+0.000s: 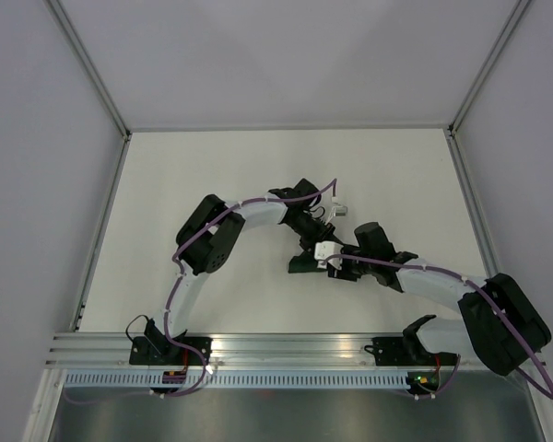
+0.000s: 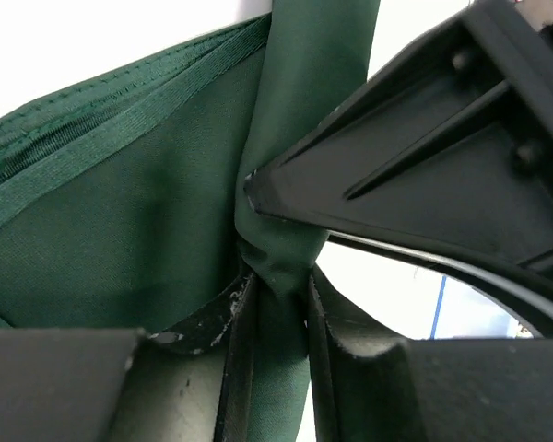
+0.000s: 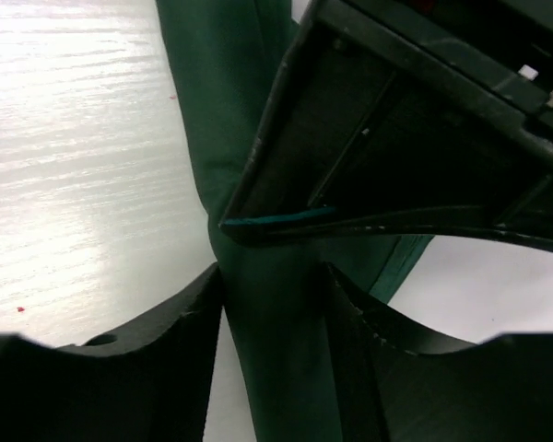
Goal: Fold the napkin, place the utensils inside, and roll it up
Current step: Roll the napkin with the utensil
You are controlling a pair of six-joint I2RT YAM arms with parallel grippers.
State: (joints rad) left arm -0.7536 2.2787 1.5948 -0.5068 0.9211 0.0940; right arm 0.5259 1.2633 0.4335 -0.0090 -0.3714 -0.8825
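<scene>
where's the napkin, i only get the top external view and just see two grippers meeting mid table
observer: the left wrist view shows the dark green napkin, bunched into a narrow fold between the fingers of the left gripper.
operator: right one holding it too
observer: not yet, in the right wrist view the right gripper is closing around a twisted strip of it, with fabric touching both fingers.
operator: how close are the two grips
observer: very close. The left wrist view shows a right fingertip against the fabric, just above the left fingers.
</scene>
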